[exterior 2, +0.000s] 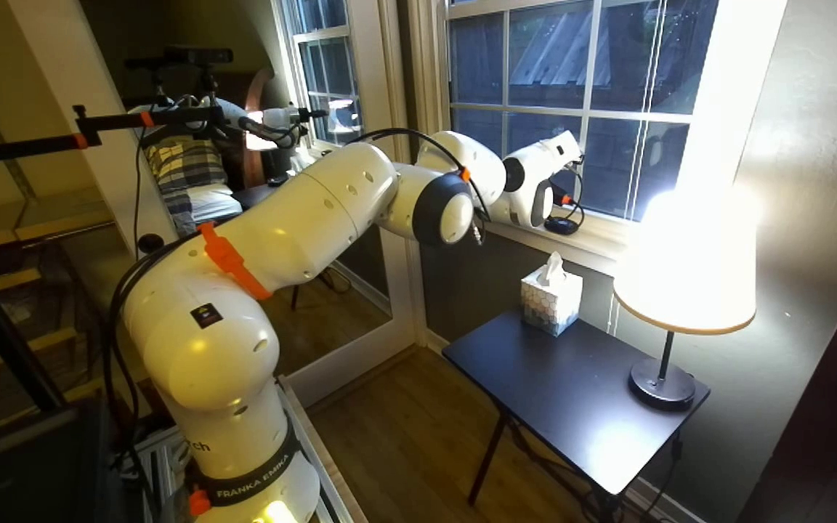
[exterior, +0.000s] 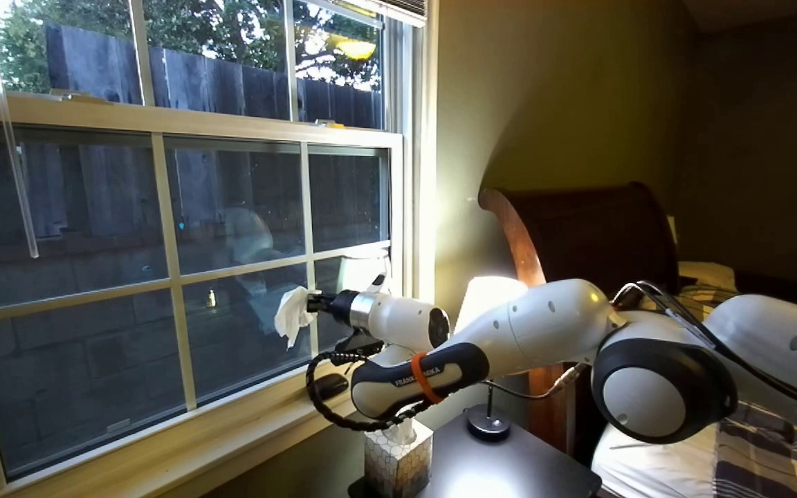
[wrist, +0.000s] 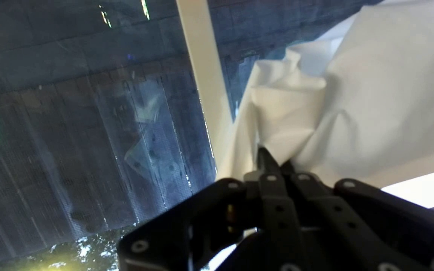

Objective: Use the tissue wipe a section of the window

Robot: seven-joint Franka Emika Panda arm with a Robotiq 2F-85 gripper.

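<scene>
The fingers [wrist: 272, 190] are pinched together on the tissue [wrist: 382, 90], which fans out beyond them and droops below them in an exterior view; the window [exterior: 166, 207] is just ahead of them, though whether the tissue touches it I cannot tell. Lower than the fingers is the tabletop [exterior 2: 571, 385], bearing the box [exterior 2: 551, 301] and lamp [exterior 2: 687, 269]

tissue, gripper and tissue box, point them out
Tissue [exterior: 292, 317], in an exterior view: its hanging middle
Gripper [wrist: 276, 161], in the wrist view: midway between its fingertips
Tissue box [exterior 2: 544, 303], in an exterior view: its patterned side
</scene>
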